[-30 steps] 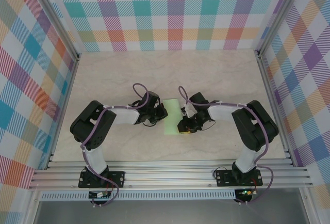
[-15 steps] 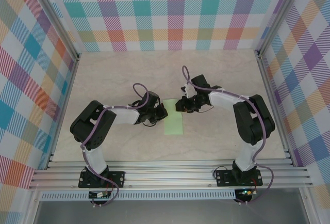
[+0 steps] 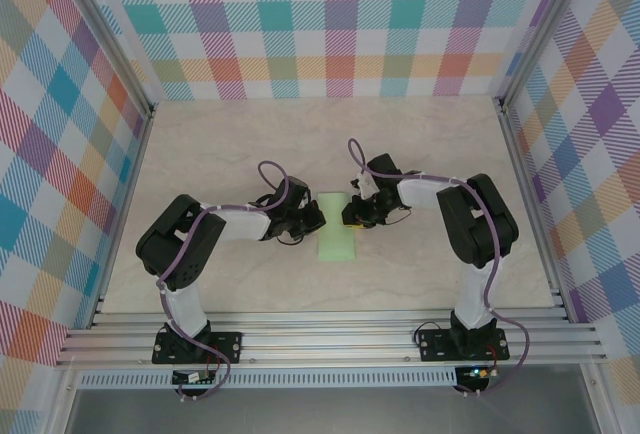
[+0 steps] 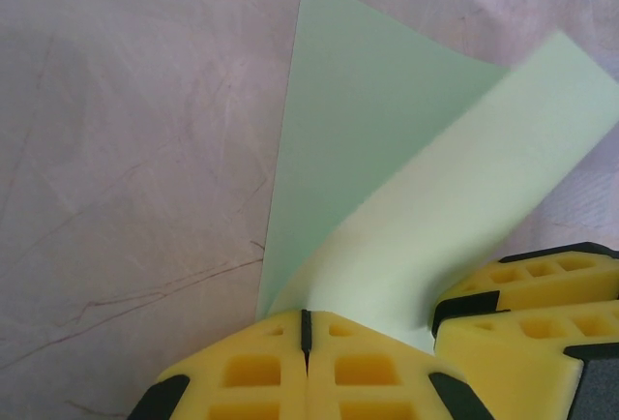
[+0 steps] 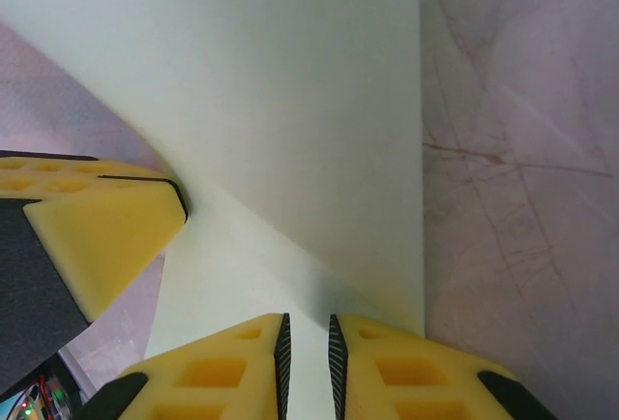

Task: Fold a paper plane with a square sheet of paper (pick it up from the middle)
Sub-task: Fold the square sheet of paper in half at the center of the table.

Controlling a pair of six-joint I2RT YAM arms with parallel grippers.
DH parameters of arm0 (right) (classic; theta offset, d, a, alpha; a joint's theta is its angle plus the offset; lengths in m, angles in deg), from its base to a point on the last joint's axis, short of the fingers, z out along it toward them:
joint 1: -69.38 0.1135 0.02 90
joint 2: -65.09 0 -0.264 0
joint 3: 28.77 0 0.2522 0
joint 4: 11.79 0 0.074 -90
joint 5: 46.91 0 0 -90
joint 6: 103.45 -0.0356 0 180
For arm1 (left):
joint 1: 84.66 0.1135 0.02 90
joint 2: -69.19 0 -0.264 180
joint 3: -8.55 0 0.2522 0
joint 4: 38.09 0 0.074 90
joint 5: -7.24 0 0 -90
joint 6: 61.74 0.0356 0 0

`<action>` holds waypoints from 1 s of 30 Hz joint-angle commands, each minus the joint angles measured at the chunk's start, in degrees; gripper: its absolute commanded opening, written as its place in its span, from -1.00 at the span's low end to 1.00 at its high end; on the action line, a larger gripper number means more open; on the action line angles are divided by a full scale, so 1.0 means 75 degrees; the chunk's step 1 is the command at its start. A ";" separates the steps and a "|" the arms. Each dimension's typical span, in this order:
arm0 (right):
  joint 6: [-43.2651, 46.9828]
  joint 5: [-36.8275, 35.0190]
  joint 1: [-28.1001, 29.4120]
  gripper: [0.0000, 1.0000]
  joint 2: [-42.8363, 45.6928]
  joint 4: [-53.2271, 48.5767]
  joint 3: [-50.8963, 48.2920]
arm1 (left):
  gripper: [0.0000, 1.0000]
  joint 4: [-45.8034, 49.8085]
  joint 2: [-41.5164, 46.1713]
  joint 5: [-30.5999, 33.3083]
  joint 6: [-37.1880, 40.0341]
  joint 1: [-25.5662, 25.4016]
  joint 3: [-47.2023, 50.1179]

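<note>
Left gripper [image 4: 306, 315] tight on the curled green paper [image 4: 368, 120]

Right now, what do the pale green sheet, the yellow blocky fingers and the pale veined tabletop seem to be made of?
The pale green sheet looks like thin matte paper: it curls up softly, without gloss. The yellow blocky fingers seem dull plastic, with hollow pockets. The pale veined tabletop could be stone or marble-print laminate; I cannot tell which.
</note>
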 commanded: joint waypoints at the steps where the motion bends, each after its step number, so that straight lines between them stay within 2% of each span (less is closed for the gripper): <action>1: -0.0018 -0.0041 -0.0070 -0.58 -0.0153 0.0074 -0.0283 | -1.00 0.0636 -0.0310 -0.0039 0.0100 -0.0009 0.0078; 10: -0.0031 0.0389 -0.0165 -0.56 0.0393 -0.0009 0.0146 | -1.00 0.0587 -0.0299 -0.0073 0.0129 -0.0009 0.0132; 25: 0.0142 -0.0001 -0.0366 -0.54 -0.0773 -0.0103 0.0735 | -1.00 0.0515 -0.0508 -0.0132 0.0122 -0.0009 0.0078; 30: 0.0158 -0.0034 -0.0378 -0.54 -0.0656 -0.0268 0.0819 | -1.00 0.0547 -0.0496 -0.0120 0.0127 -0.0009 0.0095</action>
